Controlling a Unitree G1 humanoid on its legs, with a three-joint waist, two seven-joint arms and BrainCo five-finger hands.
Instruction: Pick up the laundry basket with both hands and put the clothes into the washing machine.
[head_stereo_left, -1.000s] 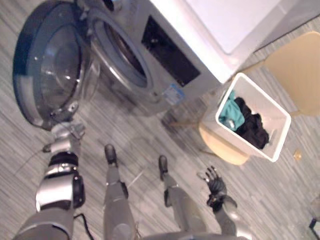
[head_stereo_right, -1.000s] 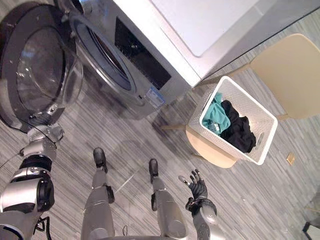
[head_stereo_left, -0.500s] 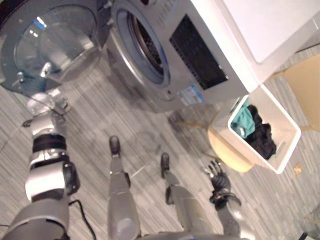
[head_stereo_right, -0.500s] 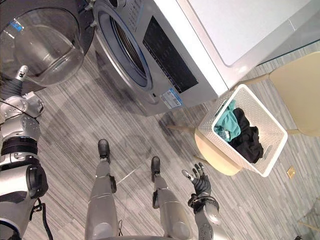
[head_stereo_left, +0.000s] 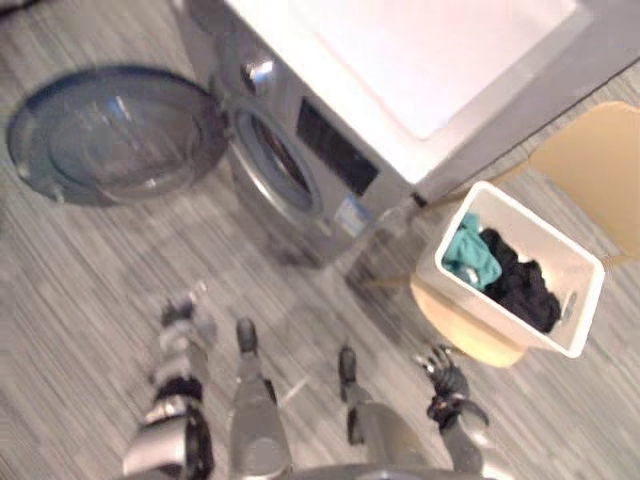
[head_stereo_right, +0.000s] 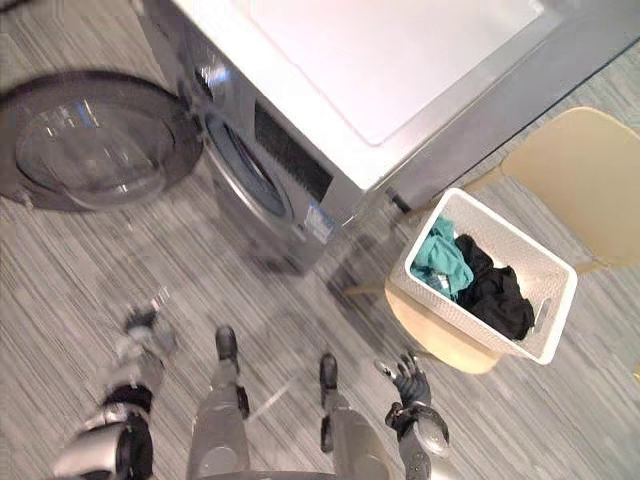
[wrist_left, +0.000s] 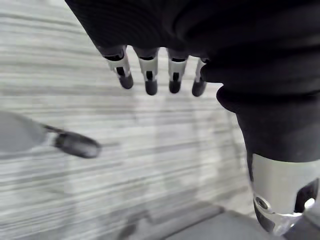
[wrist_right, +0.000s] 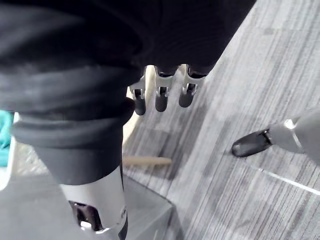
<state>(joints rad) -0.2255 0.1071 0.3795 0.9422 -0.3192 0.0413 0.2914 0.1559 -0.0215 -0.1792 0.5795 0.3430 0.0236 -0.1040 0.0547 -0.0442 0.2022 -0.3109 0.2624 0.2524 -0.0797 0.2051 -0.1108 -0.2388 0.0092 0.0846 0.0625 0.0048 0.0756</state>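
At the far left, over the grey plank floor (head_stereo_right: 50, 260), the washing machine's round door (head_stereo_right: 95, 140) is swung wide open. Nearer the robot, the left hand (wrist_left: 149, 75) hangs above the floor, fingers straight and loose, holding nothing. The washing machine (head_stereo_right: 330, 80) stands in the middle, its drum opening (head_stereo_right: 240, 178) uncovered. To its right the white laundry basket (head_stereo_right: 562, 310) sits on a tan chair (head_stereo_right: 440, 350), just beside the machine's corner, with a teal garment (head_stereo_right: 440, 262) and black clothes (head_stereo_right: 495, 298) inside. The right hand (head_stereo_right: 408, 378) hovers near the chair's front edge, apart from the basket, fingers relaxed and empty.
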